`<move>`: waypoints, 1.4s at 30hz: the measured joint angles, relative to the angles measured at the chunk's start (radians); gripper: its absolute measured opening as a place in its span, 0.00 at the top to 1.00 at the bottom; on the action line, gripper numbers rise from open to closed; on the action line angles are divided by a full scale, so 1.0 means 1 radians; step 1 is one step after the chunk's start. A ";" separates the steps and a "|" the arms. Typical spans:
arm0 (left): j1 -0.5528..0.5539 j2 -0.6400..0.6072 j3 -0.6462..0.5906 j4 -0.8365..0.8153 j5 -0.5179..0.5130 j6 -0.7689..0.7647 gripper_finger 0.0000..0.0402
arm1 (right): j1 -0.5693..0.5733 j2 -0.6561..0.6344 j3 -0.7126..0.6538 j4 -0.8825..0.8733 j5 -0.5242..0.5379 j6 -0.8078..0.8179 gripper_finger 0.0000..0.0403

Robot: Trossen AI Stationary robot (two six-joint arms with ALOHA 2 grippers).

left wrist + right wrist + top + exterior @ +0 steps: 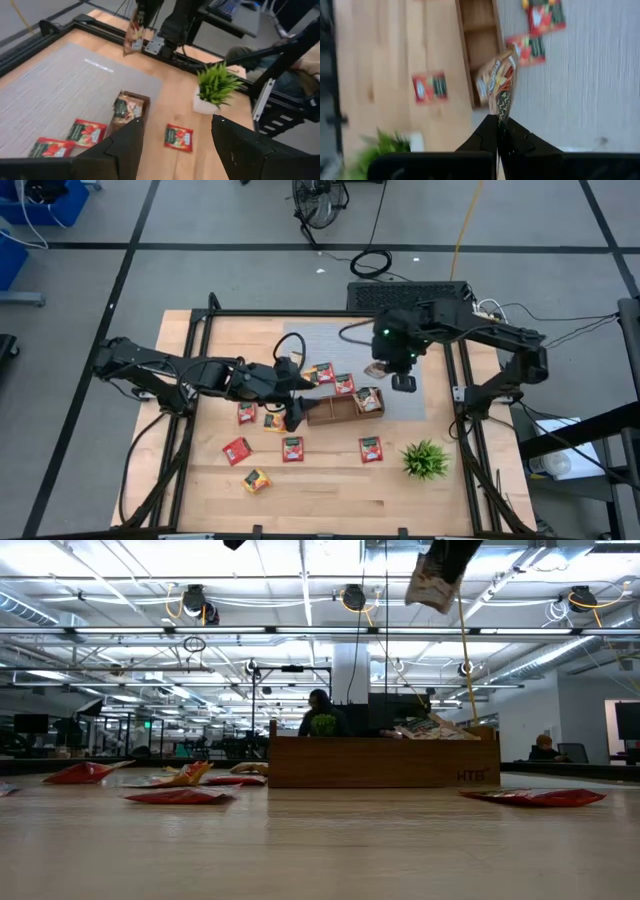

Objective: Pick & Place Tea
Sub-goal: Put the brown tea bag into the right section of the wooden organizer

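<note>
Two dark robot arms are seen over a wooden table. The right gripper [378, 370] is held above the grey mat [400, 402], just beyond the right end of the wooden tray [340, 412], and its fingers are pinched together on the top edge of one pale tea sachet [497, 80], which hangs below them. In the low view the same sachet [432, 582] is seen dangling high above the tray's brown wall [380, 762].

The left gripper [297, 415] is stretched across the table to the tray's left end; its two fingers [117, 150] are spread apart and nothing is seen between them.

The tray is placed near the table's middle, partly on the mat. Pale sachets [369, 399] are piled in its right compartment; the other compartments are seen as bare wood in the right wrist view.

Red sachets [344, 384] are scattered flat on the mat beyond the tray, and more are laid on the bare wood on the near side: one [371, 449] below the tray's right end, one [292, 448] below its left end, and one [237, 450] further left. An orange-yellow sachet [257, 480] is set nearest the front edge. A spiky green plant [425, 459] in a white pot is stood at the table's front right, near the red sachet below the tray's right end.
</note>
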 joint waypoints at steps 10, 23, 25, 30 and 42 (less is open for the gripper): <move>-0.006 0.000 0.000 0.024 0.033 0.006 0.42 | 0.061 0.070 0.033 -0.077 0.037 -0.126 1.00; -0.006 0.000 0.000 0.024 0.049 0.009 0.42 | 0.073 0.076 -0.282 0.200 0.047 -0.140 1.00; -0.006 0.000 0.000 0.024 0.050 0.009 0.42 | 0.082 0.075 -0.325 0.249 0.043 -0.139 1.00; -0.006 0.000 0.000 0.024 0.050 0.009 0.42 | 0.107 0.075 -0.412 0.360 0.027 -0.137 1.00; -0.006 0.000 0.000 0.023 0.050 0.014 0.42 | 0.112 0.075 -0.547 0.491 0.024 -0.141 1.00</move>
